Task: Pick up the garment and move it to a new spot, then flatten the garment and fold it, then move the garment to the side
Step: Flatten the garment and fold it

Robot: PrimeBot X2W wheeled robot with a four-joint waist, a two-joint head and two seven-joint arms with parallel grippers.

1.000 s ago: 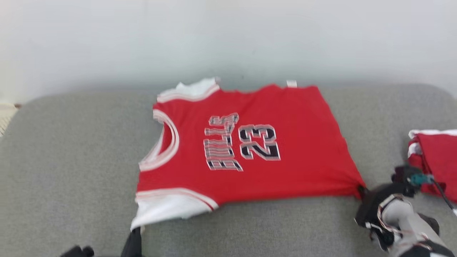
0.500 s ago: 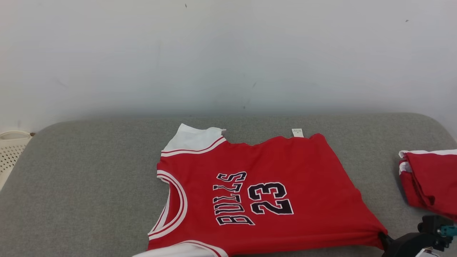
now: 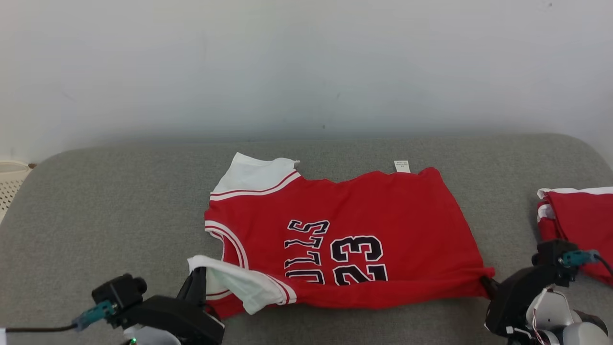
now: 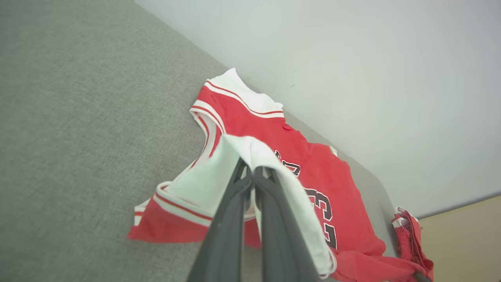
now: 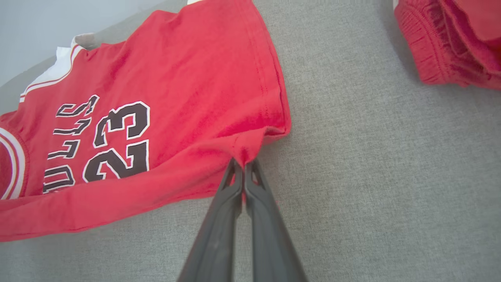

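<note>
Head camera framing has shifted since a second ago, so the comparison is made against the cloth only. Change: the near long edge of the garment (image 3: 364,225), flat then, is now raised and rolled toward the wall. It hides the lower strokes of the "23" and part of the lettering, and the near white shoulder panel is lifted off the grey cushion (image 3: 96,215). Garment: smooth red jersey, white striped trim, black outlined print, lying mid-cushion, collar toward the robot's left, hem toward its right. Cushion: coarse grey weave, rounded corners. A second red garment (image 3: 582,225) lies bunched at the far right, apart. Left gripper (image 3: 198,280): fingers together, pinching the white shoulder panel, arm low at lower left. Right gripper (image 3: 485,283): fingers clamped on the near hem corner, cloth puckered there.
</note>
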